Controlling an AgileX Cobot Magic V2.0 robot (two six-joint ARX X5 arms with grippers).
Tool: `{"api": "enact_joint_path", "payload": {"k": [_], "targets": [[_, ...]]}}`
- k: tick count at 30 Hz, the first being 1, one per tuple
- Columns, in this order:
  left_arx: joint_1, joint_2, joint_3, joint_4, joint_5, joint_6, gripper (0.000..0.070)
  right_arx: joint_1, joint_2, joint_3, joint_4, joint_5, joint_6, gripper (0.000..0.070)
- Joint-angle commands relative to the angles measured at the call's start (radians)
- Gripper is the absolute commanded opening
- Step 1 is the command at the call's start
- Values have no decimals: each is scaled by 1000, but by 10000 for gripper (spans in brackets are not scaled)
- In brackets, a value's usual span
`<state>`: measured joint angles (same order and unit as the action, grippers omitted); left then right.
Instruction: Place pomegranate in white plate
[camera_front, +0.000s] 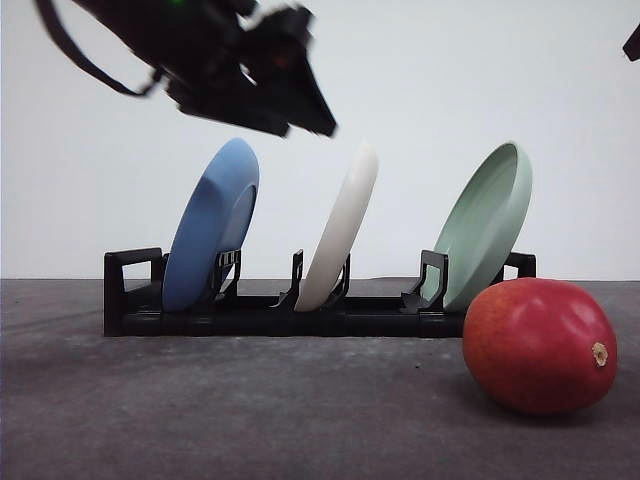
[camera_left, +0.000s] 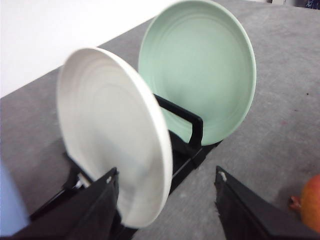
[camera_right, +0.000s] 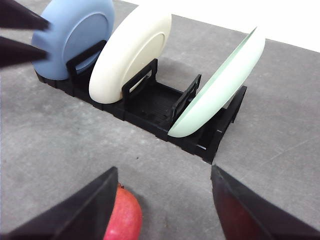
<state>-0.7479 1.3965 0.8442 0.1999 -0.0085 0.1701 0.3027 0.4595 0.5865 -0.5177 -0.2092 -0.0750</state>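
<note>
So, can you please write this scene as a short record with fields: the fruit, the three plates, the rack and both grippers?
pomegranate: lies on the grey table, in front of the rack's right end, not held
white plate: stands tilted in the middle slot of the black rack
blue plate: left slot, tilted
pale green plate: right slot, tilted
left gripper: open, empty, close to the white plate
right gripper: open, empty, above the pomegranate
task state: fruit not yet in the plate
</note>
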Motion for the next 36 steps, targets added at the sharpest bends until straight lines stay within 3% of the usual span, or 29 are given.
{"api": "enact_joint_path", "payload": {"k": [1, 12, 22, 24, 27, 30, 36], "targets": [[-17, 57, 41, 17, -15, -21, 360, 5, 2, 17, 8, 0, -4, 377], [-29, 310, 195, 19, -108, -82, 359, 5, 2, 17, 8, 1, -5, 378], [-28, 358, 236, 32, -108, -82, 348, 5, 2, 17, 8, 1, -5, 377], [-28, 358, 237, 42, -108, -82, 319, 5, 2, 17, 9, 1, -5, 377], [-29, 358, 238, 57, -108, -86, 151, 5, 2, 17, 8, 1, -4, 377], [-29, 358, 239, 62, -108, -86, 52, 5, 2, 17, 9, 0, -4, 377], [-29, 358, 240, 58, -108, -140, 22, 5, 2, 17, 8, 0, -4, 377]]}}
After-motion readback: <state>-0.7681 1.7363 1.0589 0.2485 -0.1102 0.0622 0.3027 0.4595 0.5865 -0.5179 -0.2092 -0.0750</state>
